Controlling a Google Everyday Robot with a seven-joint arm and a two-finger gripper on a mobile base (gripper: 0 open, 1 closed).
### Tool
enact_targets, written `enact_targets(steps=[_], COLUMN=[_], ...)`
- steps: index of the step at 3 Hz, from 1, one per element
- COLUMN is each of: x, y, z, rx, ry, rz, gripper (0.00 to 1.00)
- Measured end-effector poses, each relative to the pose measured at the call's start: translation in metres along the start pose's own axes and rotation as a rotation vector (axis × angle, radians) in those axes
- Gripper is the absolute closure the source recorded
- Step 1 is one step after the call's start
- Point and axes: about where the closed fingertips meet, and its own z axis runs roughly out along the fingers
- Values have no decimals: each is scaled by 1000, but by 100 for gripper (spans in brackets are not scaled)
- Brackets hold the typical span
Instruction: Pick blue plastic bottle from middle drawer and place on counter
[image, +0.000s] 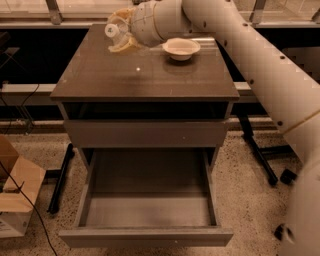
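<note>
My gripper (119, 34) is over the far left part of the counter (145, 75), shut on the blue plastic bottle (112, 31). The bottle's white cap points left and most of its body is hidden between the yellowish fingers (125, 46). The bottle is held well above the counter top. The middle drawer (146, 236) stands pulled open below, and its grey box interior is bare. My white arm (260, 65) reaches in from the right.
A white bowl (181, 48) sits on the counter just right of the gripper. A closed drawer front (145, 132) is above the open one. A cardboard box (15, 195) stands on the floor at left. Black chair legs (260, 160) are at right.
</note>
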Motion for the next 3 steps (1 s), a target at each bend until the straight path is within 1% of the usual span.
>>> enact_targets(steps=[1, 2, 3], x=[29, 61, 90], y=[-2, 14, 33], z=[30, 49, 63], rx=[-45, -89, -129], ry=[66, 127, 186], rz=[-31, -15, 4], gripper=[100, 100, 82])
